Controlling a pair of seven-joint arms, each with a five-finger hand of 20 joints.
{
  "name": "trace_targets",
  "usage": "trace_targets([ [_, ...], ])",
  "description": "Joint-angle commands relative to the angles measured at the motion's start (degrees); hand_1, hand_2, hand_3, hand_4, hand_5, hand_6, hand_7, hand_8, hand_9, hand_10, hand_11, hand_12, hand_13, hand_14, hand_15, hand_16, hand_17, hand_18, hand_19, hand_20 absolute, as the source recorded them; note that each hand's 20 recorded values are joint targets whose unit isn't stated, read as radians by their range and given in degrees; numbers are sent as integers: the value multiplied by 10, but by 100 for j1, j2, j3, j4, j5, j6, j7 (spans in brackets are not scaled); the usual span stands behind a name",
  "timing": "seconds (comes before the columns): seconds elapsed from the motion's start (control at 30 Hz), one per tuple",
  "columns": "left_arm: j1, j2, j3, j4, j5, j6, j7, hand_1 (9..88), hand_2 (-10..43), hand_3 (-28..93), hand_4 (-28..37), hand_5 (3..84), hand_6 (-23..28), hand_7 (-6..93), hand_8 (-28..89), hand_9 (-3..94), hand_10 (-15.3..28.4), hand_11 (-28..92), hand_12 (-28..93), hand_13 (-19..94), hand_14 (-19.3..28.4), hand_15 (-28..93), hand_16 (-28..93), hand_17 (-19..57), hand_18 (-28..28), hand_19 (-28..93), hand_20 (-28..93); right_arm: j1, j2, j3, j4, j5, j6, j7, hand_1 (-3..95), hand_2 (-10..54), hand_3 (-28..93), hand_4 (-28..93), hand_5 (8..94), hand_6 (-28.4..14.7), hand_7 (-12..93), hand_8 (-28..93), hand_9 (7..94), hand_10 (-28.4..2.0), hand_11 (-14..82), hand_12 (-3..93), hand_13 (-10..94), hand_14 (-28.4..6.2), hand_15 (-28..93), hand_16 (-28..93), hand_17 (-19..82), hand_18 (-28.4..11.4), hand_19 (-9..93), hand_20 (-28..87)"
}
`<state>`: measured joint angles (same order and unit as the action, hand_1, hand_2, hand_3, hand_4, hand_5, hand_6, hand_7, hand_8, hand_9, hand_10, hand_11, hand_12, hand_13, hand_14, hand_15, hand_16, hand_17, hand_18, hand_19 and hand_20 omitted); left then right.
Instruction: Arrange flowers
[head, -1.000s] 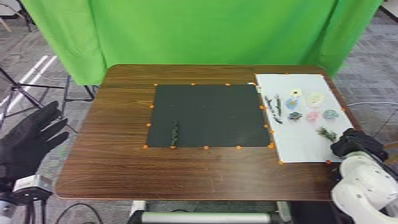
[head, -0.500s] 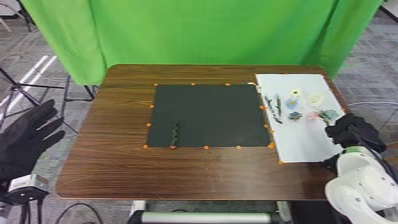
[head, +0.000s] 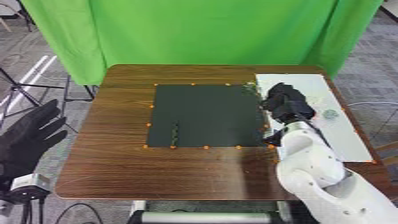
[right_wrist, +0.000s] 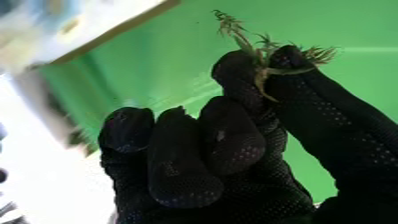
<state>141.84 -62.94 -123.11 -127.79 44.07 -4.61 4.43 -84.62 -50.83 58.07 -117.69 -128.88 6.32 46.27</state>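
Observation:
My right hand (head: 290, 102) is over the left part of the white sheet (head: 342, 142), near the black mat's right edge. A green sprig (head: 252, 89) juts from its fingertips by the mat's upper right corner. In the right wrist view my right hand (right_wrist: 226, 145) pinches the sprig (right_wrist: 253, 52) between thumb and finger. A dark green stem (head: 175, 135) lies upright on the lower left of the black mat (head: 209, 112). A pale green flower (head: 330, 114) rests on the sheet; other flowers are hidden behind the hand. My left hand (head: 34, 135) has its fingers straight, left of the table.
Orange markers line the mat and the sheet. The brown table (head: 160, 175) extends in front of the mat, and a green curtain (head: 213, 35) hangs behind it. The right forearm crosses the table's front right part.
My right hand has moved left and away from the table's front, from the sheet's right side toward the mat, carrying the sprig. My left hand has hardly moved.

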Motion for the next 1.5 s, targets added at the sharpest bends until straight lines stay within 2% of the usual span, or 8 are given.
trace_targets([
  [0.03,-36,41,88,16,-14,-46,-98,224,-79,690,-281,239,12,179,-91,188,87,91,204,146,119,122,81,-113,184,343,106,527,-1083,-1085,792,-308,-702,-167,316,-36,909,-82,682,-5,610,283,786,-105,714,552,747,-104,895,401,309,-236,901,547],
  [0.37,-47,58,118,35,-24,-43,-131,224,-79,690,-281,240,12,179,-91,188,88,91,205,146,119,123,81,-113,184,341,105,593,-1494,-1521,1309,-603,-1012,-121,319,-44,906,-83,693,2,605,268,799,-101,707,547,760,-99,890,393,321,-238,908,541],
  [0.6,-45,65,147,40,-31,-24,-129,224,-79,691,-282,240,12,180,-91,188,87,91,205,146,119,123,81,-113,184,341,106,630,-1685,-1593,1399,-643,-1107,-206,354,-39,837,-169,711,5,594,225,808,-98,695,538,771,-93,879,386,333,-239,917,523],
  [0.73,-71,88,164,54,-29,-41,-148,225,-78,689,-282,240,12,179,-91,188,88,92,205,146,119,124,80,-113,184,341,106,657,-1776,-1607,1459,-604,-1164,-194,311,-18,822,-208,732,0,555,193,814,-98,679,530,778,-92,869,381,339,-241,920,517],
  [0.83,-77,82,164,54,-28,-43,-158,225,-78,690,-282,240,12,180,-91,188,88,91,203,146,119,124,81,-112,184,341,106,649,-1824,-1595,1473,-616,-1192,-222,265,-1,819,-219,750,-3,570,-41,817,-97,669,526,784,-90,859,381,345,-244,926,507],
  [0.9,-75,86,176,53,-33,-26,-160,226,-75,687,-281,240,12,179,-91,188,88,91,204,146,119,123,81,-113,184,342,106,653,-1850,-1568,1485,-589,-1281,-196,245,-4,806,-224,757,-4,571,-107,819,-97,663,522,787,-88,853,380,347,-245,927,506],
  [1.33,-51,65,148,49,-29,-22,-168,227,-75,687,-279,240,12,179,-90,188,88,91,204,146,119,123,81,-113,184,343,106,628,-1796,-1303,1259,-570,-1529,-93,151,-14,750,-256,762,-9,514,-103,821,-94,629,517,794,-84,828,388,351,-247,929,503],
  [1.5,-6,28,126,31,-27,-14,-151,227,-73,685,-278,239,12,179,-90,188,88,91,204,146,119,123,81,-113,184,343,105,612,-1567,-1152,1053,-715,-1305,-37,123,-2,736,-251,755,-20,476,-97,814,-99,618,516,788,-87,817,393,347,-250,929,504],
])
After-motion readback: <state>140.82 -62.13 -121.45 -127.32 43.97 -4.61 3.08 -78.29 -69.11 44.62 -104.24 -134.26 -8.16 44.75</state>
